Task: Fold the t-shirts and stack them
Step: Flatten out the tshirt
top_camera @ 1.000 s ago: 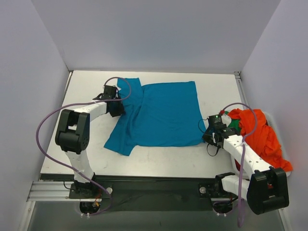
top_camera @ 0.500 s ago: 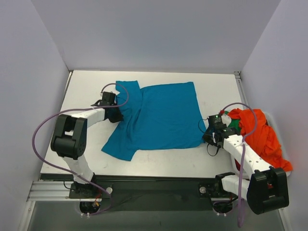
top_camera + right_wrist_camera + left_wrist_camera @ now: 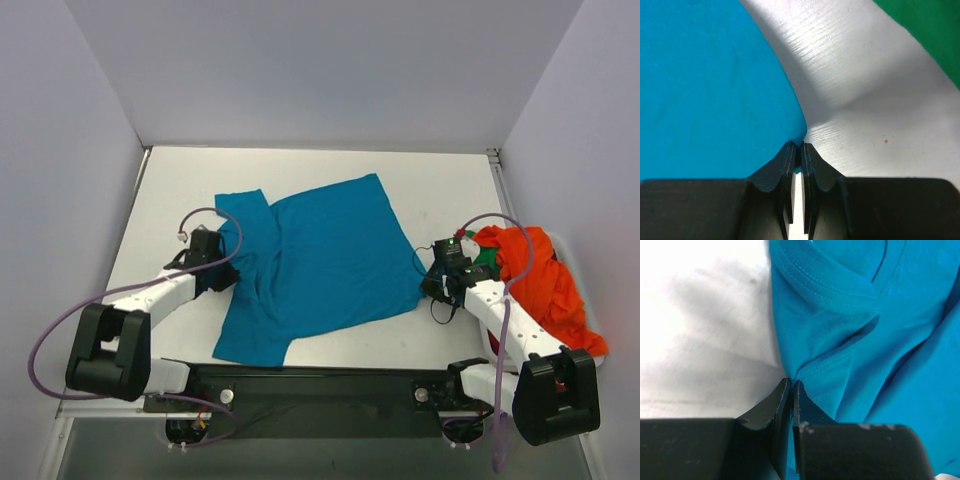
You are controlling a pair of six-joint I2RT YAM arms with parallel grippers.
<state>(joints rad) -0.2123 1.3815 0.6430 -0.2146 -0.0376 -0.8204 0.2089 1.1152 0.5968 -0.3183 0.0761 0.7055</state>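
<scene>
Teal-blue short-sleeved cloth t-shirt (image 3: 320, 260) spread open and slightly askew on a flat white tabletop (image 3: 440, 180), stretched between the two pincers. Neckline end toward the left pincer, bottom hem toward the right pincer. Rumpled into soft folds close to the left pincer, smoother toward the right one.

Bright orange-red cloth t-shirt (image 3: 545, 280) bunched in a heap on the side of the right pincer away from the teal shirt, at the table's right edge. Patch of green cloth (image 3: 485, 258) at the near edge of that heap, just beside the right pincer. In the right wrist view, the same green cloth (image 3: 925, 30) ahead and to the right of the fingertips, apart from them across bare white table.

Two white-and-black robot arms, each trailing a looping purple cable (image 3: 60, 320), reaching in from the near edge.

Left pincer (image 3: 228, 272) narrow, black fingers almost pressed together, clamped on the teal shirt's stitched edge (image 3: 840, 315). Ribbed collar band (image 3: 830, 282) just ahead of its tips, bare table to their left.

Right pincer (image 3: 428, 285) likewise narrow, tips (image 3: 799, 146) pinching the corner of the teal hem (image 3: 705, 90). Teal cloth ahead and to the left of those tips, only a thin pale slit between the fingers farther back.
</scene>
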